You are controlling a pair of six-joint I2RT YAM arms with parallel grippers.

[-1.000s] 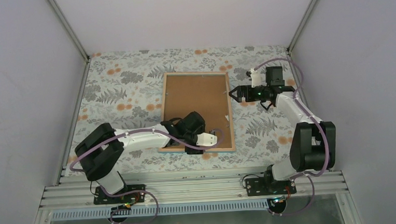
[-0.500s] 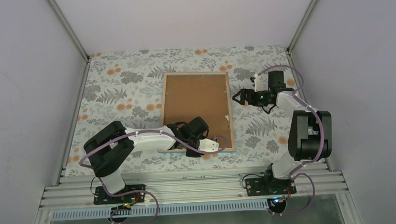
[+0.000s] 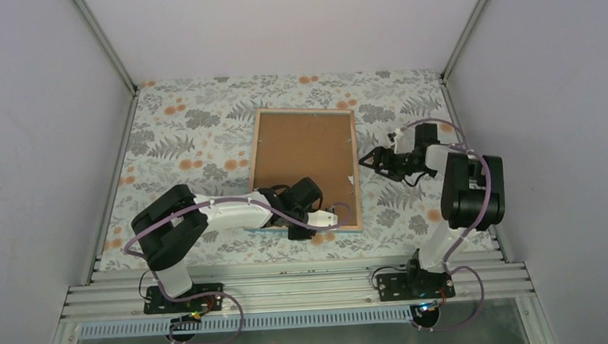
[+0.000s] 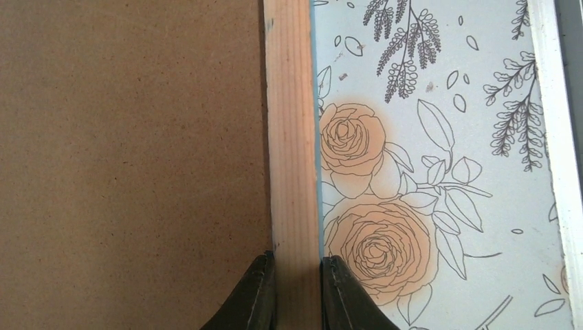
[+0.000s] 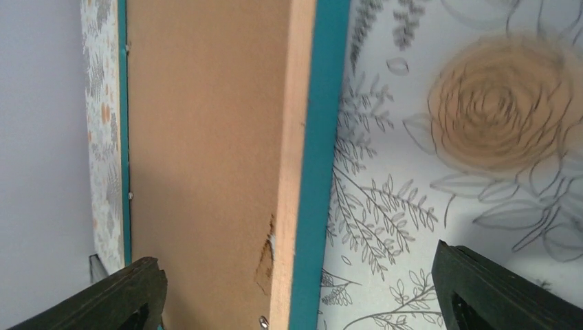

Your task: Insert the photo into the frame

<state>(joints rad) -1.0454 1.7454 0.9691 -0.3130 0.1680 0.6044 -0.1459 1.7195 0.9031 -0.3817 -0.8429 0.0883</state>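
The left gripper (image 4: 295,265) is pinching the face-down frame (image 3: 303,110) by its rail, the right gripper (image 3: 373,157) is hanging open, and the backing board (image 3: 300,152) is covering the opening (photo unseen, probably inside).

Counter (image 3: 179,132): pale cloth printed with grey ferns and orange roses, walls on three sides.
Lying on it: frame (image 3: 253,163), back side up, wood-coloured edges on top, teal border along its sides.
Position: around mid-counter, a little right of centre.
Within the frame: brown board (image 3: 304,152).

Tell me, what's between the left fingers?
The wooden edge of the frame, with the left fingers on either side of it; the left wrist view shows it.
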